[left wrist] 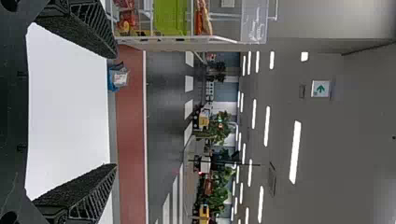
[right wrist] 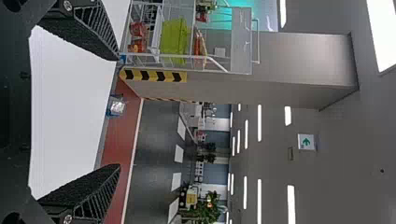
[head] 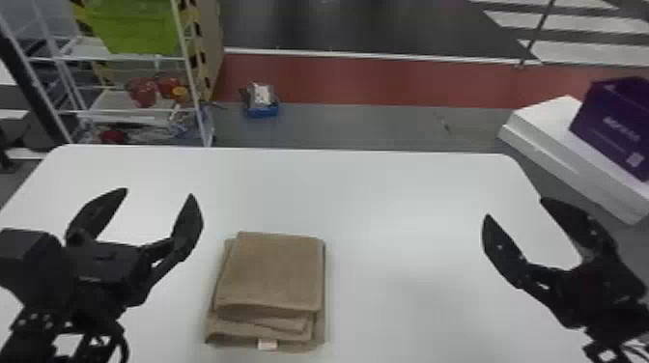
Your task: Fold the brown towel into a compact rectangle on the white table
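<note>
The brown towel (head: 273,275) lies folded into a layered, roughly rectangular stack near the front of the white table (head: 386,193), left of the middle. Its lower layers stick out at the near and left edges, and a small white tag shows at the near edge. My left gripper (head: 159,193) is open to the left of the towel, apart from it. Far to the towel's right, my right gripper (head: 514,207) is also open. In the left wrist view, the left gripper (left wrist: 116,111) holds nothing; the right gripper (right wrist: 119,112) in the right wrist view is likewise without anything between its fingers.
Beyond the table's back left corner stands a white wire shelf (head: 186,62) with a green bin (head: 133,26). A small blue box (head: 262,112) sits on the floor behind the table. On the right, a purple box (head: 615,125) rests on a white surface.
</note>
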